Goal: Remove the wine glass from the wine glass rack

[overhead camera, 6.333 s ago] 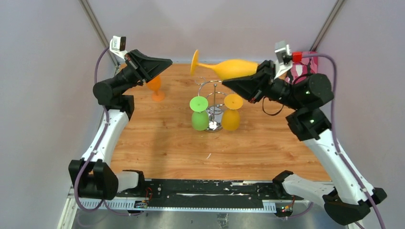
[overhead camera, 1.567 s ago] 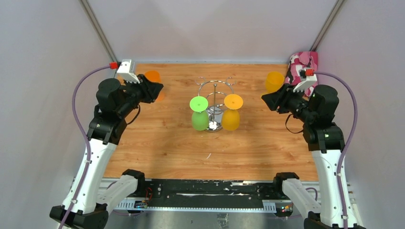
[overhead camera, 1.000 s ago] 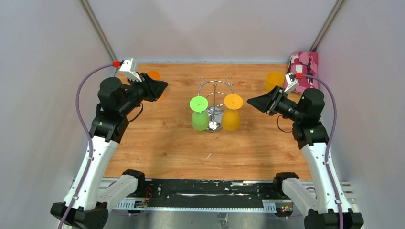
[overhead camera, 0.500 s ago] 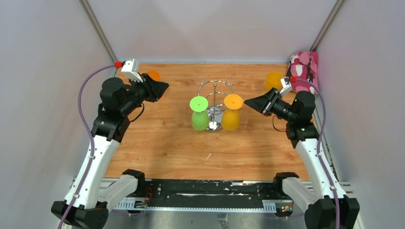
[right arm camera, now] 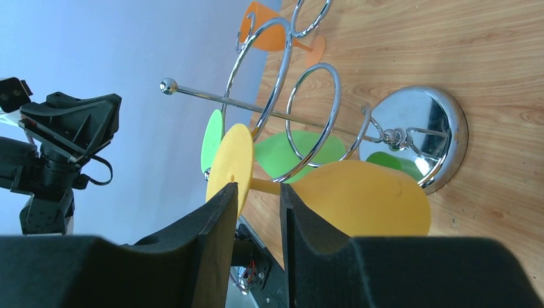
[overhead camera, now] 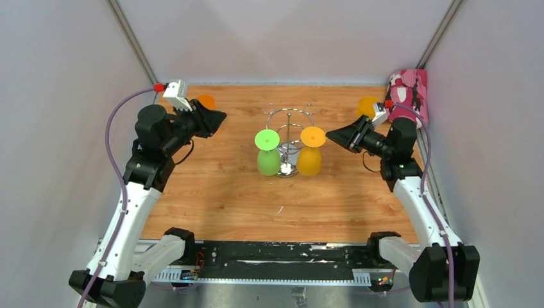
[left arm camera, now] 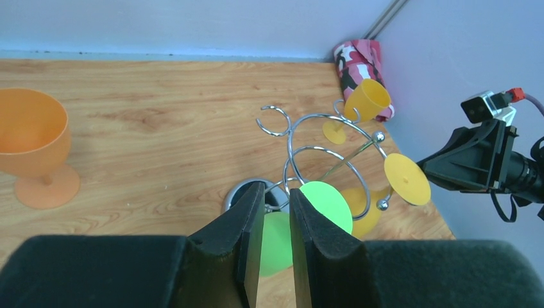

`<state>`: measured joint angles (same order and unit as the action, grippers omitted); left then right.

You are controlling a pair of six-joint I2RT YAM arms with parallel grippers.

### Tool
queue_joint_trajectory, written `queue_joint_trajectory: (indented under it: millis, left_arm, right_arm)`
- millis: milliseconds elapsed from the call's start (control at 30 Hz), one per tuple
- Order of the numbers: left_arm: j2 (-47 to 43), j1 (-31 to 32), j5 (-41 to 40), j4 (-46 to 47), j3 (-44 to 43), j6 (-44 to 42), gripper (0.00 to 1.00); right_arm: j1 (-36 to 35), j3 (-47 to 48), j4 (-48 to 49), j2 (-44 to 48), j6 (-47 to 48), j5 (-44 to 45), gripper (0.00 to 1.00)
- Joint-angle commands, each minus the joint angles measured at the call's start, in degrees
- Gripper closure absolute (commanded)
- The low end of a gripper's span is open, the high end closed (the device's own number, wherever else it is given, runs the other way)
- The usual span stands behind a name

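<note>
Wine glass rack (overhead camera: 289,131): mid-surface, yellow wine glass (overhead camera: 311,154) and green wine glass (overhead camera: 267,154) hanging inverted | right gripper (overhead camera: 331,135), left gripper (overhead camera: 221,117): nearly pressed together, empty | you spread the right gripper, pinch the yellow stem, slide outward.

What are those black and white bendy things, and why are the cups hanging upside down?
Those are two robot arms mounted on a metal frame at the edge of a wooden table. One picture looks down from above; the other two come from small cameras on each wrist. In the middle stands a shiny wire rack with a green glass and a yellow glass hanging upside down from it. An orange glass and another yellow glass stand on the table, and a pink patterned cloth sits in the far corner. The left claw and right claw each point at the rack, fingers nearly together, holding nothing. The job is lifting a glass off the rack.
</note>
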<state>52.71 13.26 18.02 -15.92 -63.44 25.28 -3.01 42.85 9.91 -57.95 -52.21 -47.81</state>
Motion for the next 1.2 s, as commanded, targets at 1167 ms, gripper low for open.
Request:
queue_joint_trajectory:
  millis: [1167]
  left_arm:
    - [-1.3, 0.3, 0.2, 0.5, 2.0, -1.1, 0.74]
  right_arm:
    - [-6.2, 1.8, 6.7, -4.0, -4.9, -0.2, 1.0]
